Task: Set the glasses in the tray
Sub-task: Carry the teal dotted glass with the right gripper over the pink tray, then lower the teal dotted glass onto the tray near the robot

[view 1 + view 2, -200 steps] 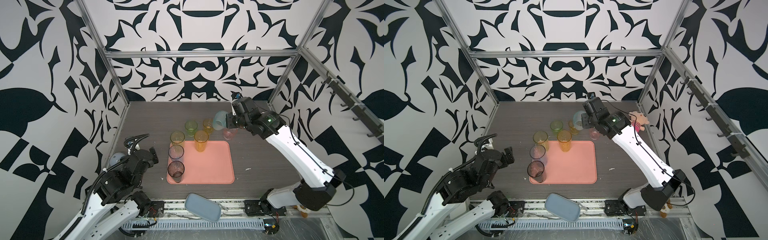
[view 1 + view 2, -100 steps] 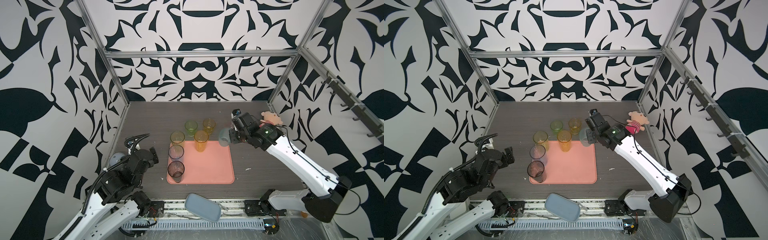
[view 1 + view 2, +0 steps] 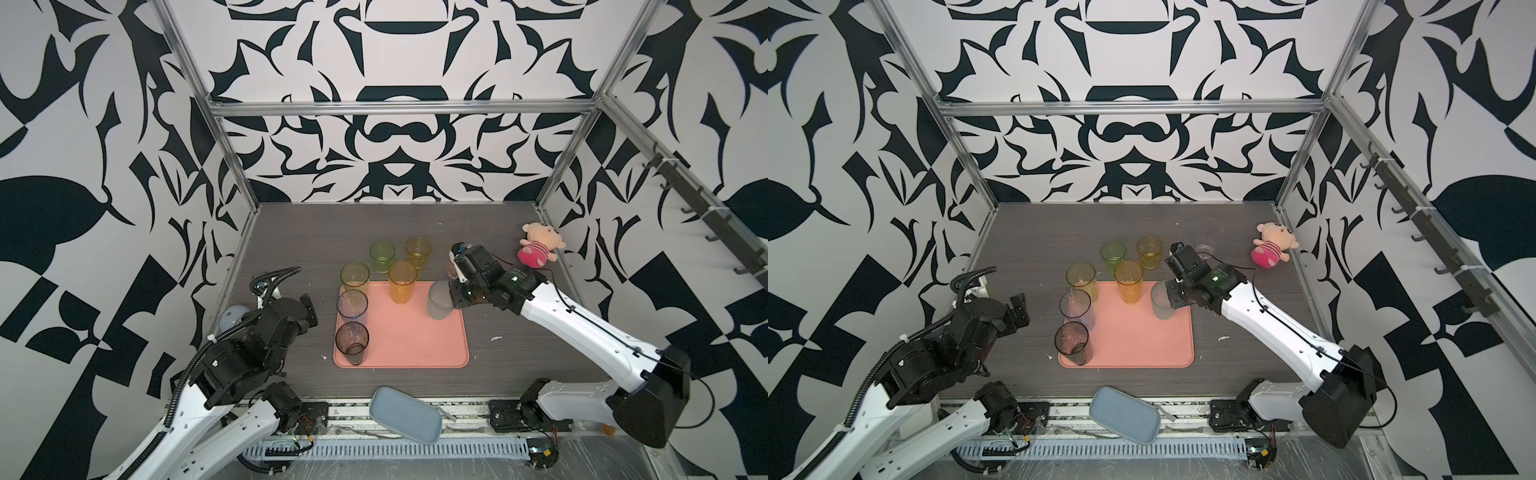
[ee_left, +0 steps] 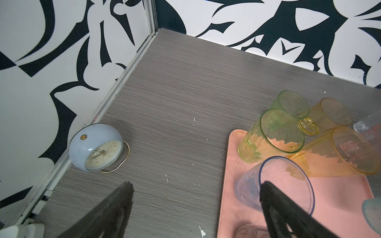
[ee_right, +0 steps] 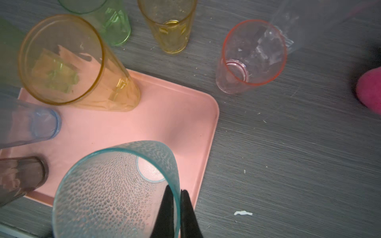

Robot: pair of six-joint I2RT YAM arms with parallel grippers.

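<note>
Teal glass [image 5: 115, 185]: clamped by its rim, upright over the tray's [image 3: 407, 332] far right corner. I cannot tell whether its base touches.
Right gripper [image 5: 175, 188]: fingers together on the glass wall, one inside and one outside.
Left gripper [image 3: 308, 311]: fingers wide apart, empty, just left of the tray.
In tray: yellow-green [image 3: 354, 276], blue [image 3: 352, 307] and grey [image 3: 352, 343] along the left edge, and orange [image 3: 402, 286] at the far edge.
Outside: green [image 3: 382, 255] and amber [image 3: 417, 251] beyond the far edge. Pink [image 5: 251, 57] and clear [image 5: 286, 26] stand just past the far right corner.
Risk, seating: the base sits close to the low rim. Landing on it would likely leave the glass tilted, so it could topple on release.
Risk, grip: a pinch on one thin wall may let the glass swing or slip.
Risk, retreat: the inner finger could drag the rim on the way out, and the wrist could knock the pink glass, which stands near.
</note>
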